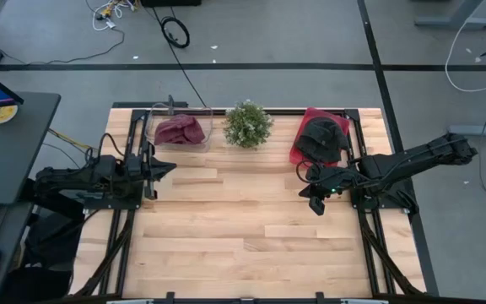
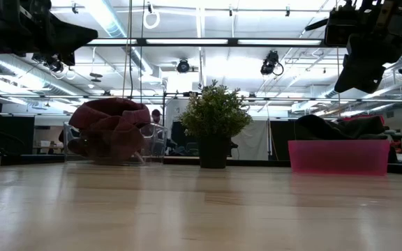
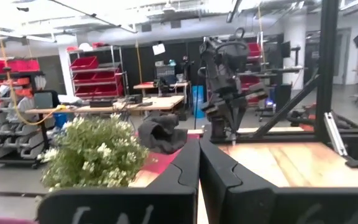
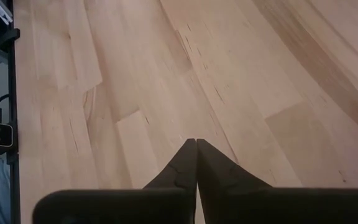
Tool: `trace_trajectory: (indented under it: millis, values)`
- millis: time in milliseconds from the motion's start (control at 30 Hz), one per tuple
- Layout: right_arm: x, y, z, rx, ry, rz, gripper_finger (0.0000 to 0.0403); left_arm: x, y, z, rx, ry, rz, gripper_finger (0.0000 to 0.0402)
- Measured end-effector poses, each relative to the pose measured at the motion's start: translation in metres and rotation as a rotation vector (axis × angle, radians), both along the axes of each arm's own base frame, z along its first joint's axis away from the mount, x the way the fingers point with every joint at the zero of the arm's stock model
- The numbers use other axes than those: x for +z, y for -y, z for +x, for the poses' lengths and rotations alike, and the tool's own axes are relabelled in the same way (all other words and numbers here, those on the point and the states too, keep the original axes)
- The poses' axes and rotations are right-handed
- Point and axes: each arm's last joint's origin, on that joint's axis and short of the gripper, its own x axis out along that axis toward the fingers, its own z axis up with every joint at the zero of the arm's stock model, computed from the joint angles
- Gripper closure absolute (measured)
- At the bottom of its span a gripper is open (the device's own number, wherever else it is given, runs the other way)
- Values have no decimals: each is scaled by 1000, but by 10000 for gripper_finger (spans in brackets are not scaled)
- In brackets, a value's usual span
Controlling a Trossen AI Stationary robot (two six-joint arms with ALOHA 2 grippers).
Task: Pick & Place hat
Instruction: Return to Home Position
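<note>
A maroon hat (image 1: 180, 131) (image 2: 110, 129) lies in a clear bin (image 1: 154, 127) at the table's far left. A dark hat (image 1: 321, 138) (image 2: 326, 127) (image 3: 163, 134) rests in a pink bin (image 1: 304, 143) (image 2: 338, 157) at the far right. My left gripper (image 1: 172, 169) (image 3: 199, 146) is shut and empty, held level above the table near its left edge, just nearer than the clear bin. My right gripper (image 1: 317, 208) (image 4: 196, 144) is shut and empty, slanting down over bare wood, nearer than the pink bin.
A small potted plant (image 1: 248, 124) (image 2: 213, 118) (image 3: 95, 152) stands between the two bins at the far edge. The wooden tabletop (image 1: 243, 236) stretches bare toward the near edge. Black frame rails (image 1: 357, 152) run along the table's sides.
</note>
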Motion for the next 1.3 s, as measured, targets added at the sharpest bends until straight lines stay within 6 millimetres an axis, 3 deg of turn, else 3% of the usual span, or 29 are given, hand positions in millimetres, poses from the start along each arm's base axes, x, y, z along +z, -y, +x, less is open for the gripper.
trace_trajectory:
  millis: [200,1033,1300]
  values:
    - [0,0,0,-1,6,2,392,-14,0,4,6,-16,-7,395]
    - [6,-1,6,-4,89,6,392,-19,3,7,-100,73,47,395]
    - [6,-1,6,-14,91,-6,392,-35,4,10,-123,-90,39,395]
